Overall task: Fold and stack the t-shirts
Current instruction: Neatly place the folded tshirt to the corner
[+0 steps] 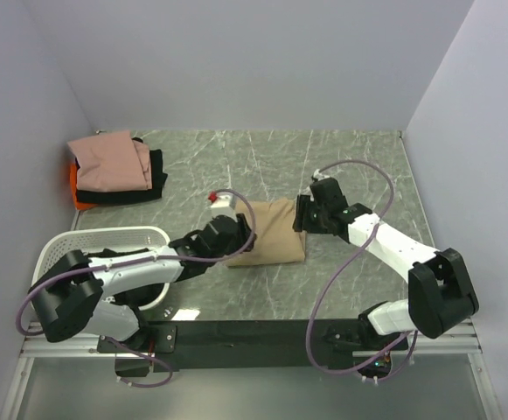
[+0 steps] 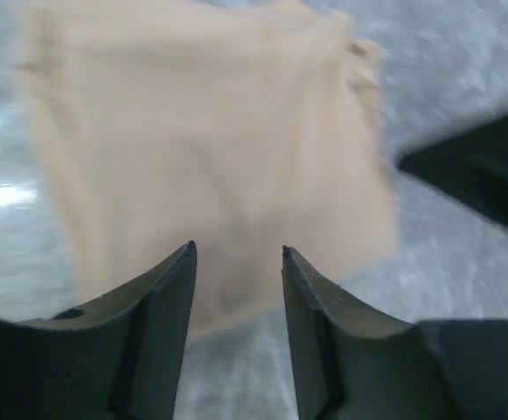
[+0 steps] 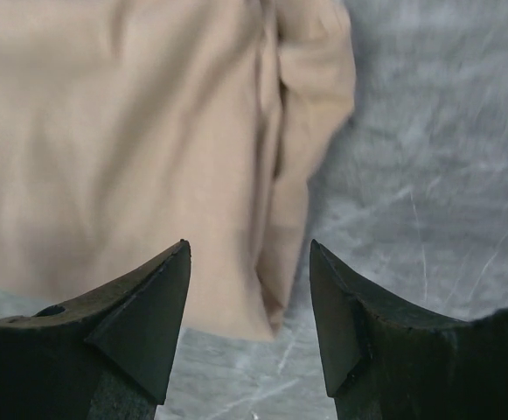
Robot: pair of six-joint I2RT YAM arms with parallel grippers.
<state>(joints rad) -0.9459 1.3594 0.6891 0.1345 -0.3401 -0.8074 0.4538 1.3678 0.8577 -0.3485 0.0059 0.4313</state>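
A folded tan-beige t-shirt [image 1: 271, 232] lies flat on the table's middle; it also shows in the left wrist view [image 2: 210, 149] and the right wrist view [image 3: 131, 140]. My left gripper [image 1: 236, 229] is open and empty just over the shirt's left edge [image 2: 237, 249]. My right gripper [image 1: 300, 214] is open and empty at the shirt's right edge [image 3: 249, 245]. A stack of folded shirts sits at the far left: dusty pink [image 1: 109, 162] on top, black [image 1: 144, 188] under it, orange [image 1: 77, 194] at the bottom.
A white perforated basket [image 1: 105, 241] stands at the near left under my left arm. The grey marbled table [image 1: 350, 157] is walled at the back and both sides. A black rail [image 1: 236, 337] runs along the near edge.
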